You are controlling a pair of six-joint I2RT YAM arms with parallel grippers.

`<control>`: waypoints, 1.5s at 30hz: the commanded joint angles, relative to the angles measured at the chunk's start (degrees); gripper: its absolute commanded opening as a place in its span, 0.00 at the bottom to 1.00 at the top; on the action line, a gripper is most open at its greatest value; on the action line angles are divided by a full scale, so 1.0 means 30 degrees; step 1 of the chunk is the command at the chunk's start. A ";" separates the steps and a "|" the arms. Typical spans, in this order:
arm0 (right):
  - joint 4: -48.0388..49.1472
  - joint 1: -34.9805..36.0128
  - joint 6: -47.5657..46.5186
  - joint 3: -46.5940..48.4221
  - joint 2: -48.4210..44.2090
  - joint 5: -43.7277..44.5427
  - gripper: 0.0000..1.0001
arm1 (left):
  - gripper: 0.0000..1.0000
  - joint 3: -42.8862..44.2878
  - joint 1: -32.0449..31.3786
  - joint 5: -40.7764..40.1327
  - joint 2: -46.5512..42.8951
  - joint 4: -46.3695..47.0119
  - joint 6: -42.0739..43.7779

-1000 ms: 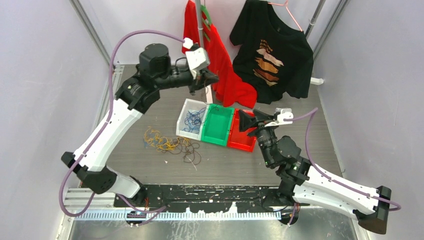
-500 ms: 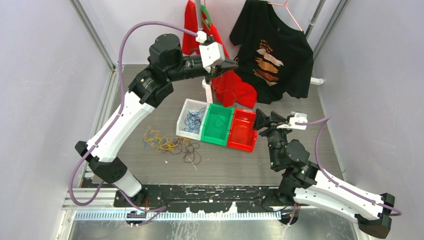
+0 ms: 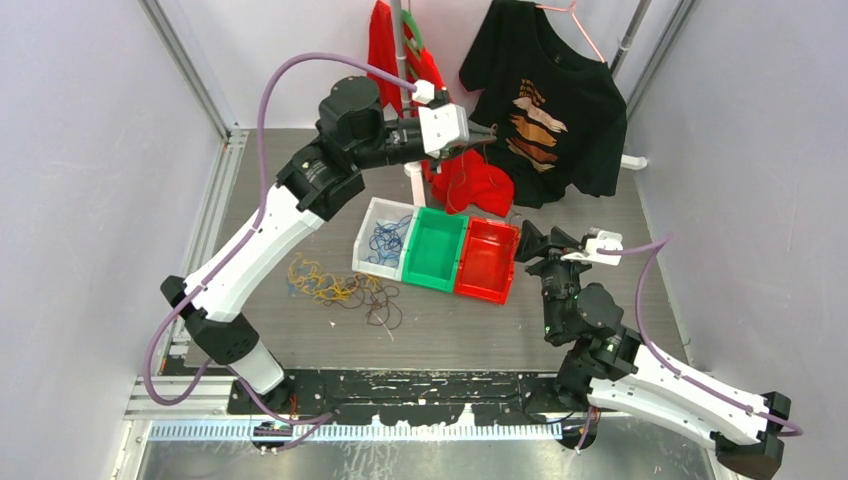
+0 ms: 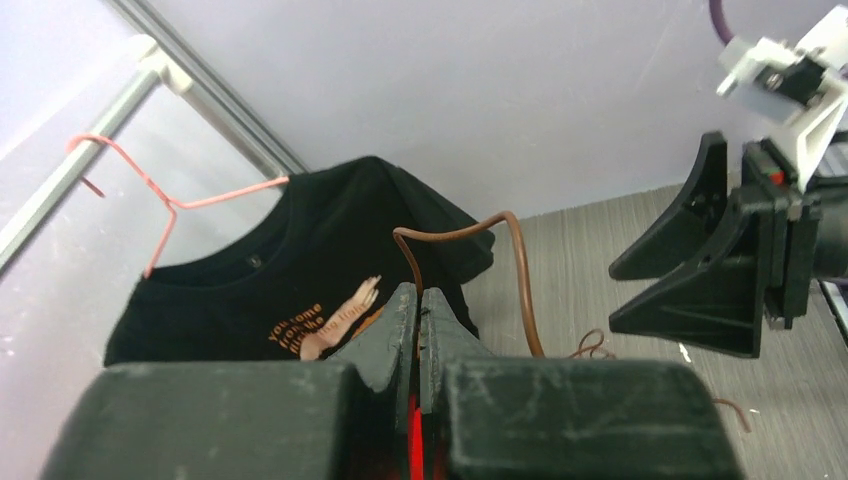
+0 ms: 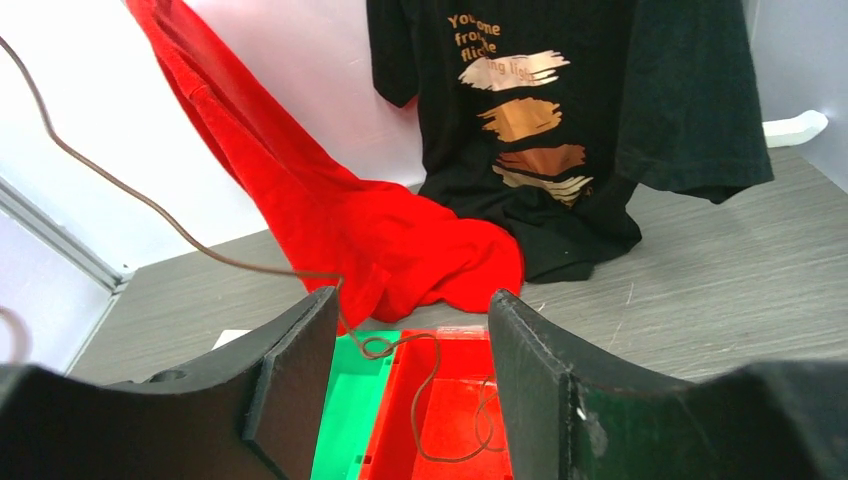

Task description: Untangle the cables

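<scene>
Left pincer (image 4: 418, 300) was pressed together on a brown cable (image 4: 517, 262), its two dark fingers meeting with only a thin seam between them. From the fingertips the cable rose, bent over in an arch and ran down toward 5 o'clock, in front of the grey table (image 4: 590, 260). In the overhead view this pincer hung high at 12 o'clock from a row of three bins, with a red shirt (image 3: 470, 185) heaped at its 6 o'clock and a black T-shirt (image 3: 545, 110) on a pink hanger at its 2 o'clock.

Right pincer (image 5: 412, 300) stood with its jaws apart, gripping nothing. In its own camera the same brown strand came in from 10 o'clock and crossed in front of the red shirt. It passed close by the tip of the 9 o'clock finger, curled into a small loop between the jaws and dropped into the red bin (image 5: 455, 410). Whether it touched that finger could not be told. Overhead, this pincer sat just at 3 o'clock of the red bin.

The bins lay side by side and touching: white bin (image 3: 362, 240) at 9 o'clock, green bin (image 3: 435, 252) in the middle, red at 3 o'clock. Blue cables (image 3: 385, 238) lay bundled in the white bin. A tangle of cables (image 3: 335, 285) in yellow, blue and dark brown lay on the table at 8 o'clock from the white bin, near it but apart.
</scene>
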 commanded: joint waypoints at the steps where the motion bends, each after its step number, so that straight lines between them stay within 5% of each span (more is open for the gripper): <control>1: -0.0142 -0.0045 0.0216 -0.0344 -0.0918 0.0985 0.62 | 0.00 -0.0569 -0.0063 -0.0345 0.0473 0.1702 -0.0228; 14: -0.1357 -0.0089 0.0903 -0.1298 -0.3012 0.1747 0.59 | 0.00 -0.2175 -0.0134 -0.2109 0.2453 0.2831 -0.0207; 28: -0.3181 -0.0116 0.1457 -0.0931 -0.3655 0.3193 0.55 | 0.00 -0.4321 -0.0669 -0.6552 0.4646 0.1527 0.5264; 38: -0.3638 -0.1095 0.2847 -0.1026 -0.2158 0.2802 0.57 | 0.00 -0.3311 -0.1578 -0.7816 0.5647 -0.2093 0.2761; 45: -0.3800 -0.5618 0.7092 -0.0823 0.0522 -0.2350 0.56 | 0.00 -0.4189 -0.1726 -0.8163 0.5132 -0.2911 -0.0229</control>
